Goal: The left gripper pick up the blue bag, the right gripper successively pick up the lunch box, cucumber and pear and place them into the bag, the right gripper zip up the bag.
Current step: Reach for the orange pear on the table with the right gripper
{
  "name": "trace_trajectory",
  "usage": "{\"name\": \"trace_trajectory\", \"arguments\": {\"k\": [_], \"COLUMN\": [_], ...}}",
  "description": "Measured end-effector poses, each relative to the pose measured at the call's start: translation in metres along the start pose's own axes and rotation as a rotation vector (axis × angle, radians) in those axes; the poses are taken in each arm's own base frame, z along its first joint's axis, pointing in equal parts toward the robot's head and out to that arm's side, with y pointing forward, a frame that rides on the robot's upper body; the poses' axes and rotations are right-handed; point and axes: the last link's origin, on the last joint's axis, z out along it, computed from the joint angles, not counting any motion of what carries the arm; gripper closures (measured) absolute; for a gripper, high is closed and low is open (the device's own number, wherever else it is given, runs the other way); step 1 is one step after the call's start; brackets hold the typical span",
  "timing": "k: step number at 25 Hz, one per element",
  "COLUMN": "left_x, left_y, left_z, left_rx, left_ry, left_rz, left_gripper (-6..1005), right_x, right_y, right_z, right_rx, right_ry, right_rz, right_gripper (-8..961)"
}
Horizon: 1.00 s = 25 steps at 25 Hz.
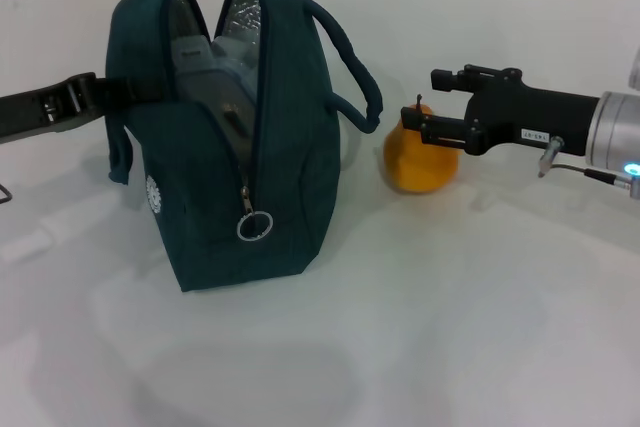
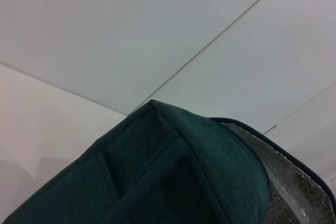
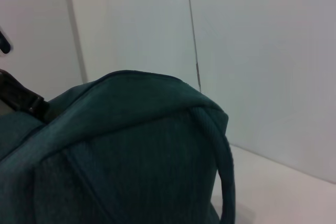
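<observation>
Right gripper point(image 1: 420, 104): jaws open — astride the pear point(image 1: 419, 161) top.
Left gripper point(image 1: 85, 95): at the blue bag point(image 1: 235, 157) left rim — jaw state unclear.

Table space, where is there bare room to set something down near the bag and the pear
The table is bare across the front, before the blue bag and the pear. Behind the right gripper, the far strip is bare too. It is crowded between bag and pear, where a handle hangs, and at the bag's left side, where the left gripper meets it.
</observation>
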Motion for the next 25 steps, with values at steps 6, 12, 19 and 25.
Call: {"name": "trace_trajectory", "arguments": {"k": [6,12,19,25], "left_x": [0.001,0.001,0.001,0.002], "left_y": [0.0,0.001,0.001,0.001], "left_z": [0.001,0.001,0.001,0.001], "left_rx": [-0.001,-0.002,-0.003,-0.007], "left_ry": [0.0,0.0,0.0,0.005], "left_rz": [0.001,0.001,0.001,-0.001], "left_gripper": [952,952,952,952], "right_x": [-0.004,-0.005,-0.003,-0.005], "right_y": [-0.002,-0.002,-0.002,-0.005], "right_z": [0.005,0.01,0.017,0.015], "right_rx": [0.009,0.007,0.014,0.028], "right_ry": [0.006,0.025,0.061,0.055], "right_rz": [-0.019,-0.045,-0.081,-0.082], "right_gripper": [259,329,595,733]}}
